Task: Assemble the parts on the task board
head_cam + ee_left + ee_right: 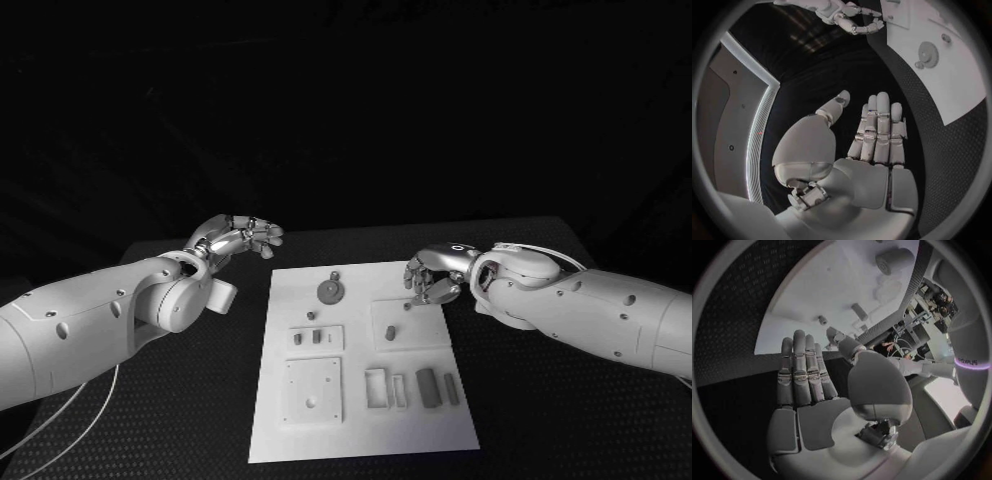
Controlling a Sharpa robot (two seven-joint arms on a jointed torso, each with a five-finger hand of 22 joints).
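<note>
Two empty hands, left hand [242, 236] and right hand [433, 277], fingers apart beside task board [361, 420]; small parts [427, 382] risk slipping when pinched.

Both arms are reached in from the sides, with the left hand [242, 236] and right hand [437, 274] held with fingers partly curled and nothing gripped.

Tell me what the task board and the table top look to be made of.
Task board: seemingly matte white plastic or coated sheet; flat, even, no glare. Table: black, covered by a finely dotted, woven-looking mat, perhaps rubber or fabric; the texture leaves it open.
</note>
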